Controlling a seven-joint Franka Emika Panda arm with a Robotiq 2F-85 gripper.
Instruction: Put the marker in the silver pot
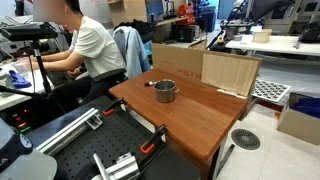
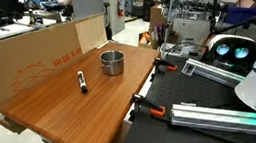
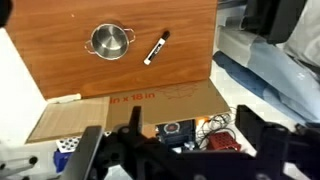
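Wrist view | wooden worktop (image 3: 185,75) carries silver pot (image 3: 110,41), marker (image 3: 156,48) lying just beside | pincer (image 3: 180,155) released, empty | cardboard (image 3: 120,112) at worktop edge | cluttered lab room

Bright even overhead office light; soft shadows; low resolution throughout; glare on silver pot (image 3: 110,41); wrist foreground blurred.

Gripper (image 3: 170,150) black, matte, blocky; two dark fingers (image 3: 92,152), blurred edges.
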